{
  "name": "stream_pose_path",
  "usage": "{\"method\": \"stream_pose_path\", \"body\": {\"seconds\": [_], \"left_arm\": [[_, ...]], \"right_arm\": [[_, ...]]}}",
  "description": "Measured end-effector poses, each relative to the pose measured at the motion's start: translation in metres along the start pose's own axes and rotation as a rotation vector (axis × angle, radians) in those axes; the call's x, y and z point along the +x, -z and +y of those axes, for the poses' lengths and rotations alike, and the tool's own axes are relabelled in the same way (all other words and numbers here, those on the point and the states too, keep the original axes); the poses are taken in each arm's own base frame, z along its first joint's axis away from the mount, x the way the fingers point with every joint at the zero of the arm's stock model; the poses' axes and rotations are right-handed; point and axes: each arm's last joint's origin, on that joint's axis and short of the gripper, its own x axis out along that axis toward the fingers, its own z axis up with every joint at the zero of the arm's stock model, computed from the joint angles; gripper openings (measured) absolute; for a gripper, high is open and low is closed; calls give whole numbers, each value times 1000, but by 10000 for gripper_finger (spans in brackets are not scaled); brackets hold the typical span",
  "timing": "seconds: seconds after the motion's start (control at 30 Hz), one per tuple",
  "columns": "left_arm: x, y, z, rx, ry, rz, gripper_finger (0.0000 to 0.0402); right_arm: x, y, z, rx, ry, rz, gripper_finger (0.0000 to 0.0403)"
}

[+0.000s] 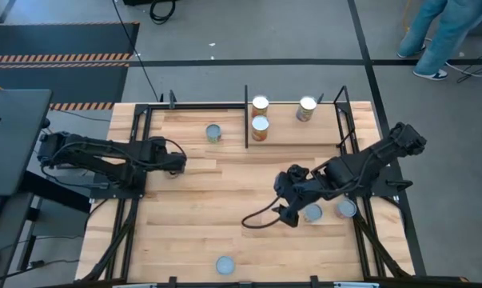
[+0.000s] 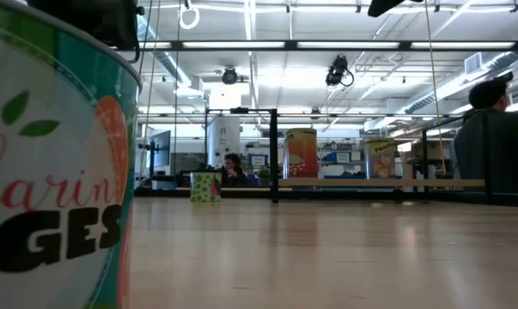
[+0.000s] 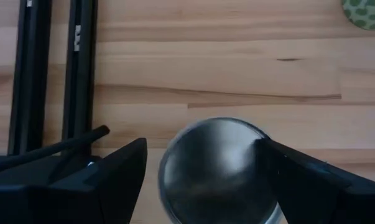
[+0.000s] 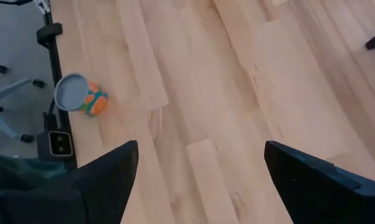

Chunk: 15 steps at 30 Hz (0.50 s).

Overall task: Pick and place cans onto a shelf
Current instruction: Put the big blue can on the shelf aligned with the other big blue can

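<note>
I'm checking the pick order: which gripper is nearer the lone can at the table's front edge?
Right. The right gripper hovers over the table well behind and to the right of that can, while the left gripper sits farther back, straddling another can.

One camera looks straight down on the whole table (image 1: 225, 188), another sits at board level hard against a can (image 2: 52, 163) facing the shelf (image 2: 362, 183), and two wrist cameras look closely down at the same table.

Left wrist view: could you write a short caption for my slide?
Left gripper open around a silvery round-topped can on the light wooden table.
</note>
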Motion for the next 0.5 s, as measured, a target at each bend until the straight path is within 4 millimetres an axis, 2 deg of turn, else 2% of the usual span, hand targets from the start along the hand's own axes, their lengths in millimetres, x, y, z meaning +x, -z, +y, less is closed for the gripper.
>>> {"method": "stream_pose_path", "body": {"seconds": [0.37,0.5], "left_arm": [[1,0,8,0,-69,-4,315],[1,1,14,-15,-129,22,278]], "right_arm": [[3,-8,-9,4,14,-9,356],[3,-8,-9,4,13,-11,356]]}}
